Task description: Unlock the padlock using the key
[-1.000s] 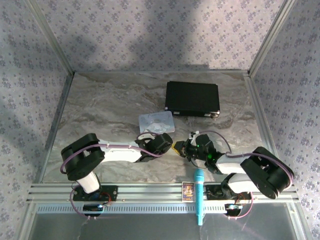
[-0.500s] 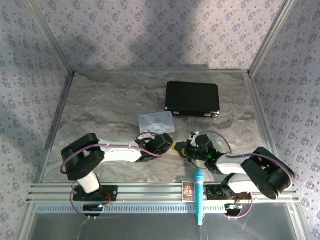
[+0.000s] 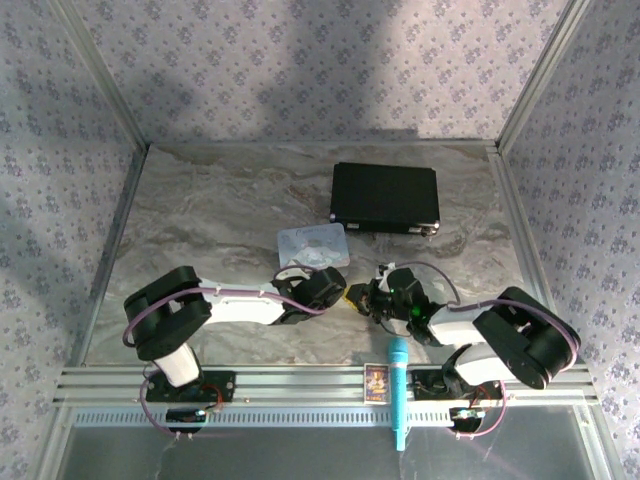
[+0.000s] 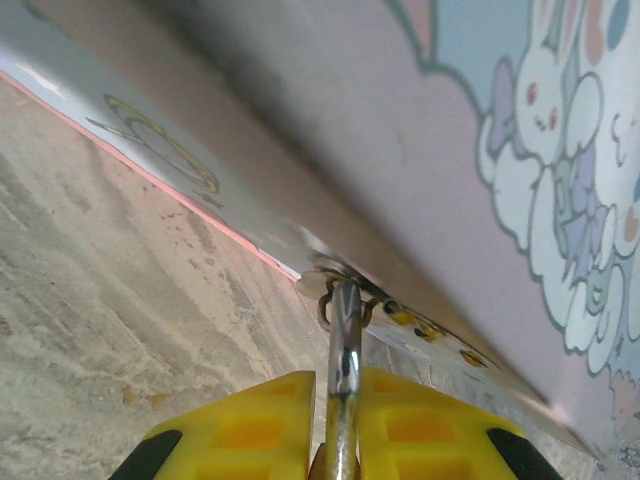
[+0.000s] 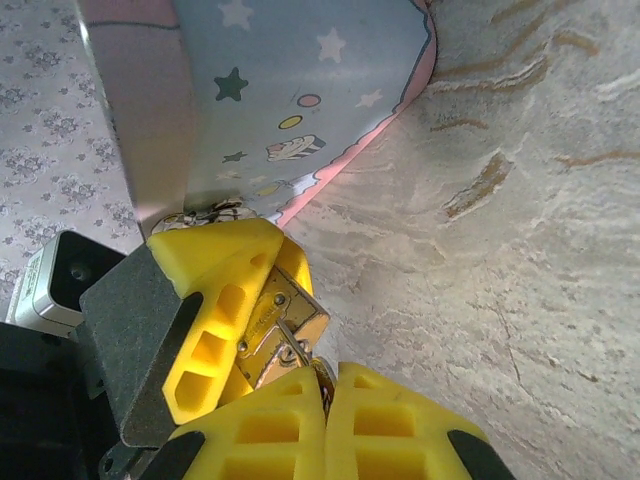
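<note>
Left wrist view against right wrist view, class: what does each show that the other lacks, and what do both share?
Left wrist view: the rabbit print on the tin, the padlock's shackle at its clasp. Right wrist view: the padlock's brass body and the right gripper, jaws shut on what looks like the key. Shared: the left gripper holding the padlock, the tin, the table.

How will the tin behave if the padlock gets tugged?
The tin looks thin and light, so it probably slides on the smooth table. The padlock is hooked through its hasp, so a tug likely drags or tips it.
</note>
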Available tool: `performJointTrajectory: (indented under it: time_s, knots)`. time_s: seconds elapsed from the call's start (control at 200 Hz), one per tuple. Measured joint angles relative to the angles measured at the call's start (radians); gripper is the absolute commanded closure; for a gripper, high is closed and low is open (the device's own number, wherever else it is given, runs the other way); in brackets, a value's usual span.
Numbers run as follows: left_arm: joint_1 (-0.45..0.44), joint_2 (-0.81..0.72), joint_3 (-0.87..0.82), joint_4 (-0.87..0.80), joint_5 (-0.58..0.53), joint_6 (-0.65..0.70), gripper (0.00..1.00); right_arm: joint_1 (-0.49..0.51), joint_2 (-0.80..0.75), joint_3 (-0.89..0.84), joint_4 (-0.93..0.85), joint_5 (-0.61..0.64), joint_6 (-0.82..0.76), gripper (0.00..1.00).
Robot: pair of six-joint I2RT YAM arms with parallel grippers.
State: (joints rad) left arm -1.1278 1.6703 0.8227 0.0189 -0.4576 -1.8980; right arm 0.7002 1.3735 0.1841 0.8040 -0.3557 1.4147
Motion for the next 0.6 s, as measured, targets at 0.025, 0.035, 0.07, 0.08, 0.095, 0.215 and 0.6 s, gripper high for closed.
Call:
performJointTrajectory:
  time_s: [0.025,0.035,0.07,0.08,0.095,0.215,0.6]
  knots:
    - [0.0,0.0,0.002,-0.003,0.0,0.0,1.0,0.0,0.0,0.0,0.001,0.0,0.0,1.0]
    - [0.0,0.0,0.003,-0.003,0.0,0.0,1.0,0.0,0.0,0.0,0.001,0.0,0.0,1.0]
    - [0.0,0.001,0.006,-0.009,0.0,0.0,1.0,0.0,-0.002,0.0,0.0,0.0,0.0,1.0]
    - [0.0,0.001,0.007,-0.011,0.0,0.0,1.0,0.0,-0.003,-0.001,0.0,0.0,0.0,1.0]
    - [0.0,0.002,0.008,-0.012,0.0,0.0,1.0,0.0,-0.005,-0.001,-0.001,0.0,0.0,1.0]
    - [0.0,0.012,0.019,-0.018,0.0,0.0,1.0,0.0,-0.037,-0.006,-0.023,0.0,0.0,1.0]
    - [0.005,0.02,0.028,-0.02,0.0,-0.001,1.0,-0.007,-0.069,-0.013,-0.065,0.0,-0.001,1.0]
